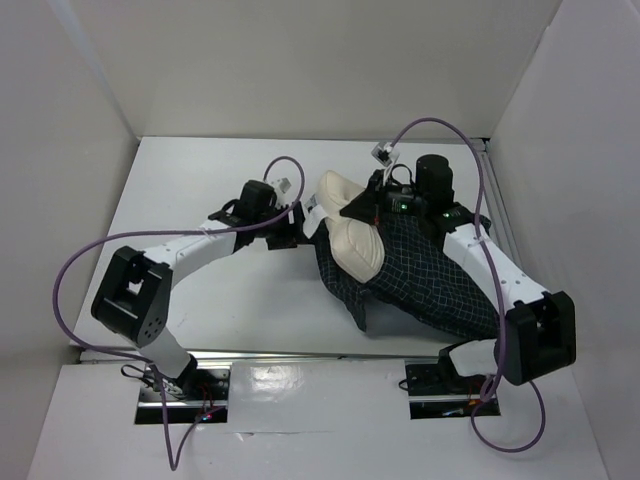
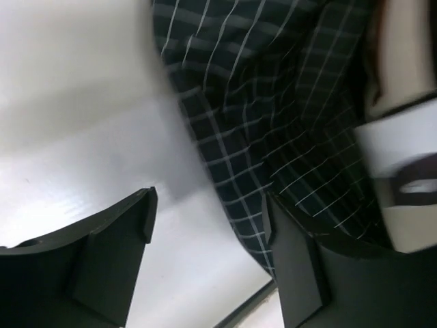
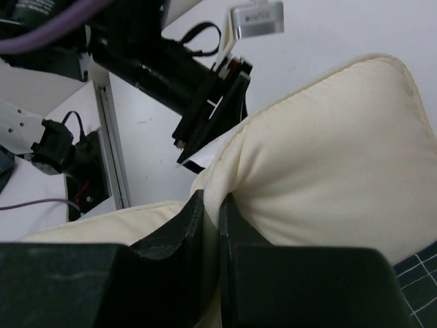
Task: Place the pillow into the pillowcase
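Right hand (image 3: 212, 208) pinches a pillow (image 3: 328, 157) fold; left hand (image 2: 208, 212) gapes wide beside the pillowcase (image 2: 273, 102).

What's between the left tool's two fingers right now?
In the left wrist view, mostly bare white table. The edge of the limp dark navy-green checked fabric pillowcase reaches in at one side. The left tool stands open, gripping nothing.

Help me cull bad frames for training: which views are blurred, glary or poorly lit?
Top external: sharp, evenly lit, with glare on the metal rail by the arm bases. Left wrist: smeared, the pillowcase check streaky, the table washed out. Right wrist: pillow crisp, the right tool near the lens dark and soft.
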Motion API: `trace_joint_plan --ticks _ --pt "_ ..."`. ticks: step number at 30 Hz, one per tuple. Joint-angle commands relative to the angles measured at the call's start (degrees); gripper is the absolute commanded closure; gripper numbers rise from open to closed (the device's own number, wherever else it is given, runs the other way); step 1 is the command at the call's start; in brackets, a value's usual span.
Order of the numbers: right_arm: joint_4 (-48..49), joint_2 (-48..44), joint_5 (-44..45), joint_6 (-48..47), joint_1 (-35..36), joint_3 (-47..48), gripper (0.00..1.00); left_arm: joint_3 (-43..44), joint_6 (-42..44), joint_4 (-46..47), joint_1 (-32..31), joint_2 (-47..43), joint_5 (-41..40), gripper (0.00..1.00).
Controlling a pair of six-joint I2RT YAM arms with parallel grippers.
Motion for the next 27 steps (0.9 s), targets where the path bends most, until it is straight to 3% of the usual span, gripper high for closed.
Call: trace_joint_plan --ticks 1,6,13,19,24,26,27 --pt "12.63 -4.37 -3.2 1.61 -0.77 -0.81 1.0 -2.69 -4.01 5.03 0.64 0.06 3.16 0.22" --pt "9.65 -4.37 -3.73 0.99 -0.77 -0.19 1.0 1.17 -4.55 5.22 -4.27 0.06 -4.01 0.19" --pt "17.55 -8.68 -8.03 3.54 -3.4 -4.85 1.0 1.27 -5.69 13.99 -8.75 4.1 1.39 0.19" --pt "28.44 -9.21 -14.36 11.35 -5.52 -6.44 1.0 2.58 -6.31 15.33 -12.71 8.4 -4.48 0.19" --pt "33.55 -8.68 -17.88 15.66 -6.05 -7.05 1.0 4.42 -6.31 18.23 -13.85 12.62 -3.25 0.23" --pt "35.05 -8.68 -18.4 16.19 -6.05 -7.05 1.0 5.91 -5.08 16.48 -13.86 14.03 -3.86 0.36" --pt "34.53 -8.07 -18.41 15.5 -6.05 -7.05 1.0 7.57 -5.08 15.08 -13.86 14.65 -5.26 0.7"
